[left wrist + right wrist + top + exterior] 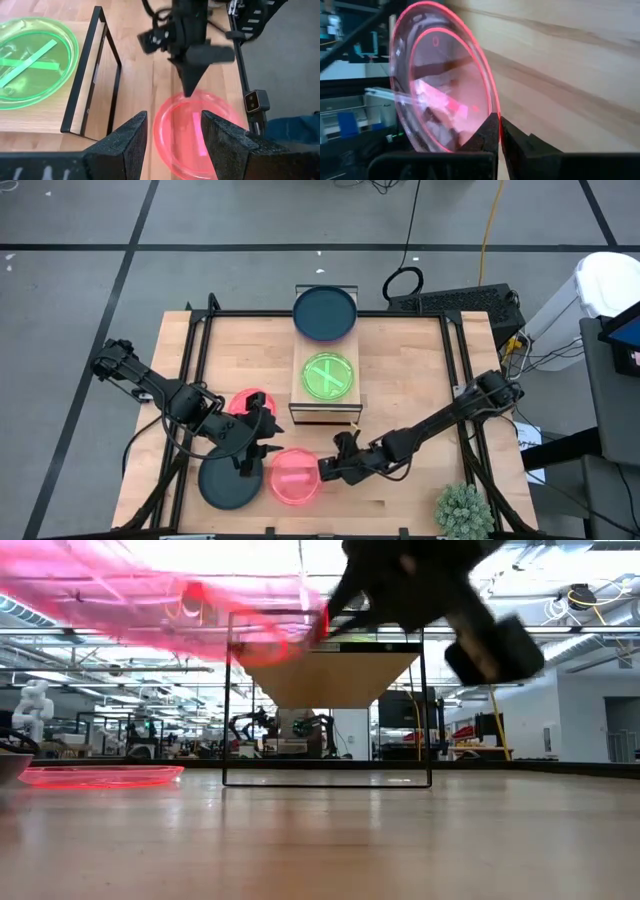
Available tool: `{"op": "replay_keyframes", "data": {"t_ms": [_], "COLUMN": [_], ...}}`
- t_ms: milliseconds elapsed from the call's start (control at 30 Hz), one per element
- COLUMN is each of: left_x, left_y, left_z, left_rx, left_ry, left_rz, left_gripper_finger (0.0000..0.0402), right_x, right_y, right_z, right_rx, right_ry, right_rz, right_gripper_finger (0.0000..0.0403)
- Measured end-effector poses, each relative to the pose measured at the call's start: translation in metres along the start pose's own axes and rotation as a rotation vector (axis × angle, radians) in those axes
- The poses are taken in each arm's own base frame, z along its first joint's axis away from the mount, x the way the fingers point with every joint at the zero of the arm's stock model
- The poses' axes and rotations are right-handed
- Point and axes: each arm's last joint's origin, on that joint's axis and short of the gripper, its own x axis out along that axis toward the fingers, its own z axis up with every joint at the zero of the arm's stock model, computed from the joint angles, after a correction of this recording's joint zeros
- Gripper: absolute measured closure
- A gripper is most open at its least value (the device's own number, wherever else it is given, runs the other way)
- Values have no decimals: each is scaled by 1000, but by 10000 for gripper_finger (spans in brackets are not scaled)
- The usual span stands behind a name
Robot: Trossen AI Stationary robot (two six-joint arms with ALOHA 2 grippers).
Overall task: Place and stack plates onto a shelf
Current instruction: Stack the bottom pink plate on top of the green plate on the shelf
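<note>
At the table's front edge, the right gripper [324, 470] pinches a pink plate [294, 476] by its rim, seemingly lifted roughly level.

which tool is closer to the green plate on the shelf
Left. The right tool, pinching a pink plate, sits just past the shelf holding the green plate; the left tool is nearer the green plate.

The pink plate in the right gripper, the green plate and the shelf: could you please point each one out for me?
pink plate [295, 477], high view, on its translucent centre.
green plate [329, 375], high view, on its middle, atop the shelf.
shelf [325, 408], high view, on the bare wood near its front edge.
right gripper [324, 468], high view, at the plate's rim.
</note>
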Motion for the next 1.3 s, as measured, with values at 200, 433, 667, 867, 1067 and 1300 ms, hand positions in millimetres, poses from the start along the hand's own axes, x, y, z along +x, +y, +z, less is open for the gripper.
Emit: {"op": "replay_keyframes", "data": {"t_ms": [200,433,667,867,1067,1300], "left_x": [-1,-6,-20,-23,-22,-19], "left_y": [0,2,10,27,48,71], "left_z": [0,1,4,9,16,16], "left_rx": [1,-5,-25,-71,-134,-173], "left_ry": [0,-20,-93,-115,-123,-68], "left_rz": [0,7,72,116,173,261], "left_gripper_finger": [211,211,211,211,211,211], "right_x": [-31,-81,-133,-168,-191,-205], "right_y": [12,22,26,26,28,31], "right_z": [3,14,33,56,89,125], "right_rx": [2,-3,-5,14,24,15], "right_ry": [6,-3,-74,-161,-254,-305], "right_rz": [1,-35,-54,-48,-18,20], "right_gripper_finger": [403,403,403,403,403,403]}}
